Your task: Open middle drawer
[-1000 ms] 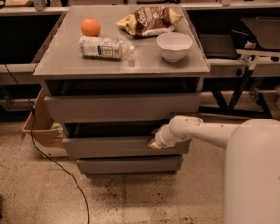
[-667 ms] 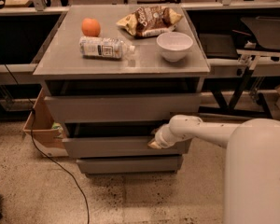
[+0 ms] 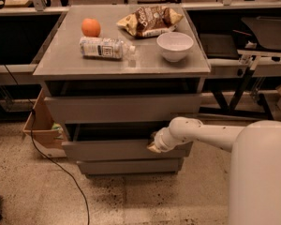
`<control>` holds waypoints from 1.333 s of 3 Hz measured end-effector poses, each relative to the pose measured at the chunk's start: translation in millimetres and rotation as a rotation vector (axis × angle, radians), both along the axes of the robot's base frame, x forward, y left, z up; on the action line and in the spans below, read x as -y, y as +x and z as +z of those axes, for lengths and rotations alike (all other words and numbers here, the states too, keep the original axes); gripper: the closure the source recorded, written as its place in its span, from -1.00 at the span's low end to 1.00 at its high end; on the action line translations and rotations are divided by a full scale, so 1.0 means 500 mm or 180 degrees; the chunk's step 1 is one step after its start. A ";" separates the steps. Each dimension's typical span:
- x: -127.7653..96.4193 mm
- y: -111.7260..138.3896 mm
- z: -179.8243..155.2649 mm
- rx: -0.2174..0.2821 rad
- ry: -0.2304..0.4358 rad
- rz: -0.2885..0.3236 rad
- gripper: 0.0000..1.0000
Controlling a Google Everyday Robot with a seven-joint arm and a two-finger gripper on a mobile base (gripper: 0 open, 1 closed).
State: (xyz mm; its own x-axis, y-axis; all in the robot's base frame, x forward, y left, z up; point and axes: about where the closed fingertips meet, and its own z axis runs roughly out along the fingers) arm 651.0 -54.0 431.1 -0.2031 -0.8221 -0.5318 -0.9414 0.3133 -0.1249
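Note:
The grey cabinet has three stacked drawers. The middle drawer point(image 3: 112, 150) has a flat handleless front and stands pulled out a little, with a dark gap above its top edge. My gripper point(image 3: 155, 146) is at the end of the white arm point(image 3: 201, 132), which reaches in from the right. It sits at the top edge of the middle drawer's front, right of centre. The upper drawer point(image 3: 122, 108) sits out a little under the top. The lowest drawer point(image 3: 131, 166) has the narrowest front and sits further back.
On the cabinet top point(image 3: 61, 60) lie an orange point(image 3: 91, 27), a plastic bottle on its side point(image 3: 103, 47), a chip bag point(image 3: 150, 20) and a white bowl point(image 3: 174, 45). A cardboard box point(image 3: 40, 125) and a black cable point(image 3: 61, 170) are on the floor to the left. My white body point(image 3: 262, 172) fills the lower right.
The gripper and the middle drawer's front have shifted very slightly toward the camera. The things on top have not moved.

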 end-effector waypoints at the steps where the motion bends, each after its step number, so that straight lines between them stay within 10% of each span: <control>1: -0.009 -0.027 -0.002 -0.0089 0.0034 0.0068 0.62; 4: -0.035 -0.098 0.011 -0.0311 0.0134 0.0257 -1.00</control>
